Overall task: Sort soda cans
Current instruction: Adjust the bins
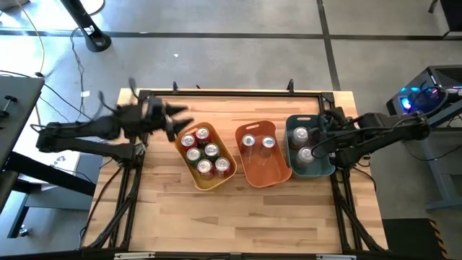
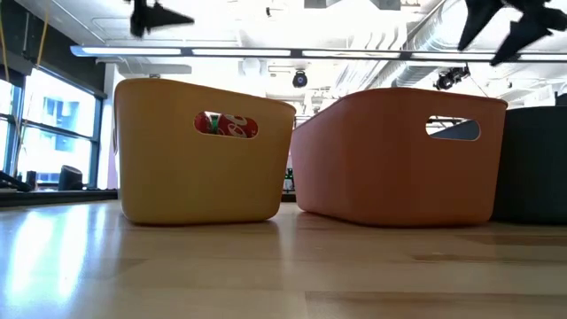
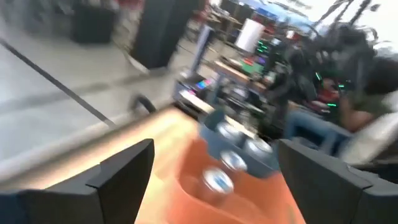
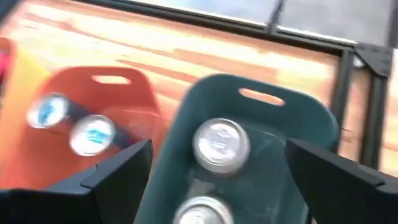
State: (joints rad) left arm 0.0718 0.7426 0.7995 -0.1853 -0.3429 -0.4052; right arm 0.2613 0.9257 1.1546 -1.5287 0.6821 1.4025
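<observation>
Soda cans stand upright in three bins on the wooden table. Several red and green cans [image 1: 204, 152] fill the yellow bin [image 1: 189, 167]. Two silver-topped cans [image 1: 258, 141] are in the orange bin [image 1: 263, 170], and two more [image 4: 221, 145] in the teal bin [image 1: 321, 167]. My left gripper [image 1: 180, 119] hovers open and empty above the yellow bin's far left corner, high over the table [image 2: 164, 16]. My right gripper [image 4: 219, 149] hangs open and empty over the teal bin, tilted downward.
The three bins sit side by side across the table's middle; in the low view the yellow bin [image 2: 204, 151] and the orange bin [image 2: 394, 155] stand close together. Bare wood lies in front of them [image 1: 231, 217]. A black frame [image 1: 231, 92] borders the far edge.
</observation>
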